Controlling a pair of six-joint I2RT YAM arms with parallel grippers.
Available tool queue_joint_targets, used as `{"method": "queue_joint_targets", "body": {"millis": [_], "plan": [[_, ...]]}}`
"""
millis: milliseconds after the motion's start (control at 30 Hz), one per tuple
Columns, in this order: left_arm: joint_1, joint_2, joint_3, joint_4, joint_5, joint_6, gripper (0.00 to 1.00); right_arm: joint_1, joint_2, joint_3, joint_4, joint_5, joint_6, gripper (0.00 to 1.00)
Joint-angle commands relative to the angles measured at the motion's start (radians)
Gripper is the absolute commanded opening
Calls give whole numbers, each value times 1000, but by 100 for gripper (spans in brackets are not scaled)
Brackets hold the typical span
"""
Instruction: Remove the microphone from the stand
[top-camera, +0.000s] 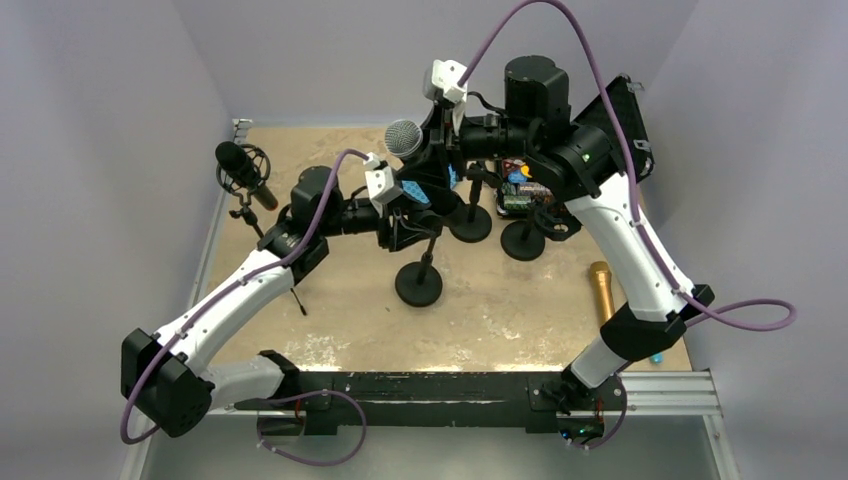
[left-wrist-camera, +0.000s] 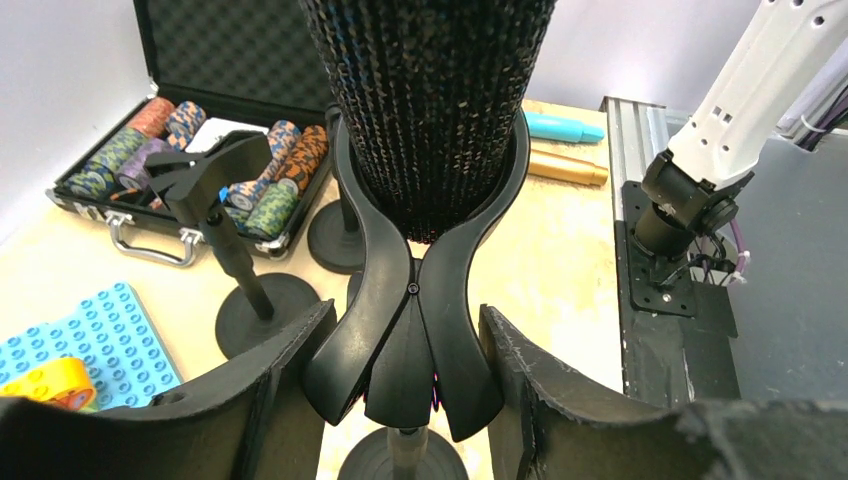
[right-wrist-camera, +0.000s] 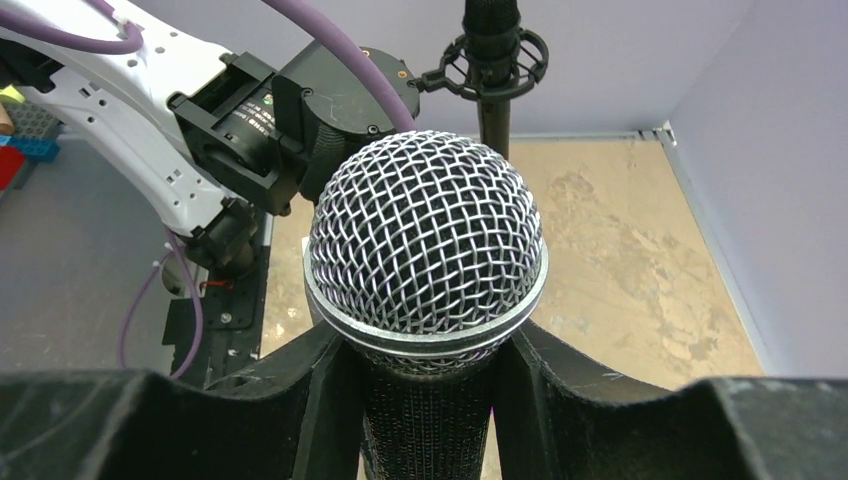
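The microphone (top-camera: 405, 138) has a silver mesh head (right-wrist-camera: 427, 240) and a black textured body (left-wrist-camera: 425, 100). Its body sits in the forked black clip (left-wrist-camera: 410, 330) of a stand with a round base (top-camera: 418, 284). My right gripper (right-wrist-camera: 428, 350) is shut on the microphone's body just under the head, and it shows in the top view (top-camera: 432, 152). My left gripper (left-wrist-camera: 405, 312) is lower, with its fingers (left-wrist-camera: 290, 370) pressed on both sides of the clip; it also shows in the top view (top-camera: 425, 215).
Two more round-based stands (top-camera: 470, 225) (top-camera: 523, 240) stand close behind. A black shock-mounted microphone (top-camera: 243, 170) is at the far left. A gold microphone (top-camera: 602, 290) lies at right. A case of poker chips (left-wrist-camera: 190, 150) and a blue baseplate (left-wrist-camera: 100, 340) lie nearby.
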Motion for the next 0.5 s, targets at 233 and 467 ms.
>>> {"method": "queue_joint_targets", "body": {"millis": [233,467], "plan": [[-34,-18,-47,-16,2,43,0,70,-106,88,438,89,42,0],[0,-45,-41,135,97,-41,0,38,-167,-24,476,130,89,0]]}}
